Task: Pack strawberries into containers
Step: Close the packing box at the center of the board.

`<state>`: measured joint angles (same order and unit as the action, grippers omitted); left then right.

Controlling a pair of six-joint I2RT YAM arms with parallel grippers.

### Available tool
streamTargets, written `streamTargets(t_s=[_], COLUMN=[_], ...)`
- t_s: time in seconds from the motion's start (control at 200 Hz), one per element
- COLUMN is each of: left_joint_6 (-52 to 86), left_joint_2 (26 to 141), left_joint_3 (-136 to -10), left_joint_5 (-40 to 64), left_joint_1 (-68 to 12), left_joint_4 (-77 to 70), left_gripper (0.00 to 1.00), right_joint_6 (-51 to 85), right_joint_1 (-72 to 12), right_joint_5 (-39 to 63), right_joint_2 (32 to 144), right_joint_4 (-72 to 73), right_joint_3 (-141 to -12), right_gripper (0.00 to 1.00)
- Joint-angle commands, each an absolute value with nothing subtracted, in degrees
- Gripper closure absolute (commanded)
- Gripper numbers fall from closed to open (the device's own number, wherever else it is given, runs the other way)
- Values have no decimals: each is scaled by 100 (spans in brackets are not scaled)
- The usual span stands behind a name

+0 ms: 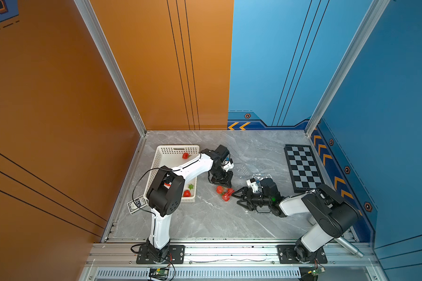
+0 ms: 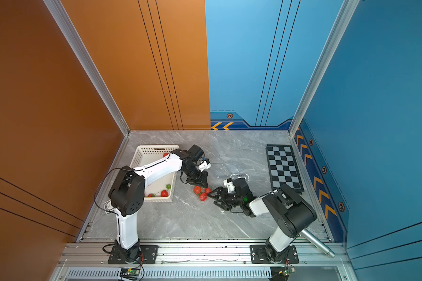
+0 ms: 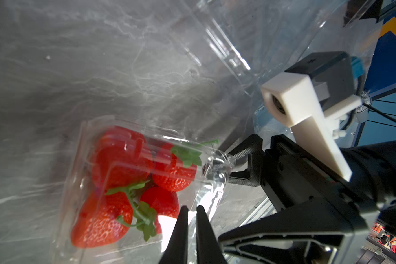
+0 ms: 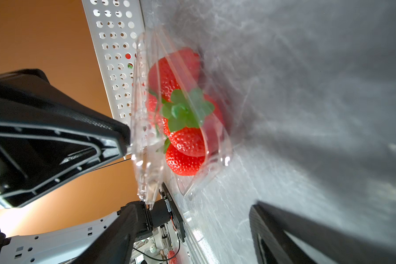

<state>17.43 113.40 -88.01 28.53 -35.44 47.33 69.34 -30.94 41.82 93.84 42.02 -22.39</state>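
Observation:
A clear container (image 3: 82,160) with several red strawberries (image 3: 121,157) in it lies on the grey table to the right of the white basket, seen in both top views (image 1: 225,193) (image 2: 201,193). My left gripper (image 3: 192,208) comes down from above, its fingers pinched on the raised clear lid (image 4: 144,137). My right gripper (image 1: 234,197) reaches in from the right. It is open, its fingers (image 3: 245,147) standing either side of the container's near corner. At least three more strawberries (image 1: 185,155) (image 1: 187,193) lie in the basket.
The white perforated basket (image 1: 178,149) stands at the left under my left arm. Another clear container (image 1: 261,176) sits behind my right wrist. A chessboard (image 1: 302,167) lies at the right wall, a card box (image 1: 137,203) at the left edge, a silver cylinder (image 1: 348,247) front right.

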Motion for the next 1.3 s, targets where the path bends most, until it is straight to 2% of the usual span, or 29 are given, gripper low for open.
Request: streamTargets(t_s=[0.0,0.415,0.691,0.996,1.161,1.296], left_joint_6=[1714,1706,1696,1696,1740,1740], left_joint_2=[11440,11393,11356,11272,11256,11251], left_joint_3=[-8721,-8487,-8416,-8385,-8256,-8246], left_joint_5=[2739,2607,2564,2549,2642,2639], left_joint_1=[-3616,-3691,-3732,-3726,-3698,-3698], left_joint_4=[4835,4834,4833,4834,4660,4659], left_gripper=[88,92,92,93,93,93], right_joint_6=[7012,7295,7175,7095,7096,7120], right_joint_1=[-3076,-3094,-3085,-3111,-3128,-3178], right_joint_5=[3964,3693,3470,3468,3457,3448], right_joint_2=[9527,9665,9663,9650,9727,9725], right_joint_4=[3511,3772,3418,3238,3298,3362], right_joint_3=[-2199,-2305,-2441,-2621,-2646,-2680], right_gripper=[20,23,34,38,49,51])
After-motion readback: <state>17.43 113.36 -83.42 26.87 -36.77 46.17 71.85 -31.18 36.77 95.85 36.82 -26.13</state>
